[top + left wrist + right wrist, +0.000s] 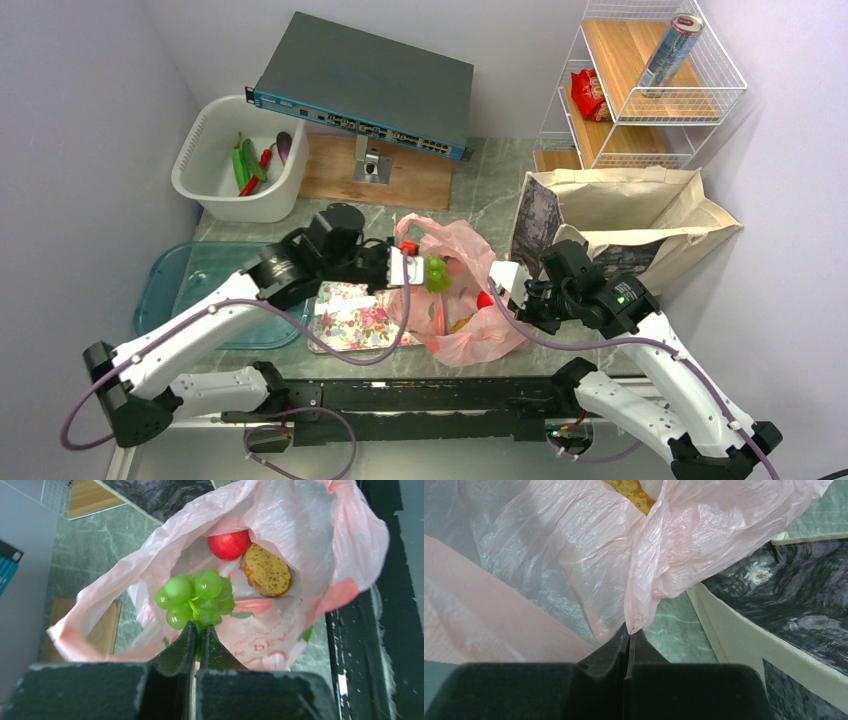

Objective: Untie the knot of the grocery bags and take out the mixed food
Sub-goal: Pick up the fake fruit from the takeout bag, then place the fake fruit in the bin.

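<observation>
The thin pink plastic bag (465, 300) lies open at mid-table, with no knot to be seen. My left gripper (199, 630) is shut on the stem of the green grapes (195, 597), which hang just above the bag's mouth (437, 272). Inside the bag lie a red apple (229, 544) and a brown bread slice (266, 573). My right gripper (630, 632) is shut on a pinched fold of the pink bag's edge (644, 595), holding the right side up. The beige canvas tote (640, 215) stands open behind the right arm.
A white basin (215, 190) at back left holds green and red peppers (247, 165) and a small eggplant (284, 146). A teal tray (185, 285) and a floral tray (350, 315) lie left of the bag. A wire shelf (640, 90) carries a can and a red packet.
</observation>
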`<move>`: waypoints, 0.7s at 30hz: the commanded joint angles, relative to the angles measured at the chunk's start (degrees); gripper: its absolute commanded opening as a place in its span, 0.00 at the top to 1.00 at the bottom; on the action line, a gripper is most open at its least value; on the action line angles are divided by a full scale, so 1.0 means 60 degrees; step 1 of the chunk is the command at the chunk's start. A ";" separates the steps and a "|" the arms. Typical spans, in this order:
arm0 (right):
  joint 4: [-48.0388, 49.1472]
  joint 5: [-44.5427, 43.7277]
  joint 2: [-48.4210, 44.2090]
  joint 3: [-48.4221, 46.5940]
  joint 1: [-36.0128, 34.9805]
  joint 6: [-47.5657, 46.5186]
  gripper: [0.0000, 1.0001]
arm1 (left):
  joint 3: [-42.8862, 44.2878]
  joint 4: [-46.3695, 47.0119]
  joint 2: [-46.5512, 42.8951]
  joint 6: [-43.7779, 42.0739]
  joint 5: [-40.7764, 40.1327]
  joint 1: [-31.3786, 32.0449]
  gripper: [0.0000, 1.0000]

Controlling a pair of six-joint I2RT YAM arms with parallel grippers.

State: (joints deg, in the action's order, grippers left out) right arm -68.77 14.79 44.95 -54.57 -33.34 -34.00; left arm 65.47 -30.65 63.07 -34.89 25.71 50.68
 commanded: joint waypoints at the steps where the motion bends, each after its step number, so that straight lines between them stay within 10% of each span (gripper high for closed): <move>1: 0.0301 -0.0106 -0.0007 -0.0170 0.0045 0.0134 1.00 | 0.1244 -0.2367 -0.0864 0.0014 0.1292 -0.0992 1.00; 10: 0.0474 -0.0072 0.0236 -0.0508 0.0039 0.0198 1.00 | 0.1896 -0.4765 -0.2894 0.0408 0.0737 -0.4414 1.00; 21: 0.0800 0.0124 0.0790 -0.1131 0.0042 -0.0303 1.00 | -0.1244 -0.4830 -0.3925 -0.0597 -0.1514 -1.0120 1.00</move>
State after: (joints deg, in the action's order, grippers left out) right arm -66.32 14.92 48.69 -58.28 -33.30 -34.04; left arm 61.93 -60.31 38.70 -34.59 23.51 -1.74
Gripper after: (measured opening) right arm 0.007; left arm 0.025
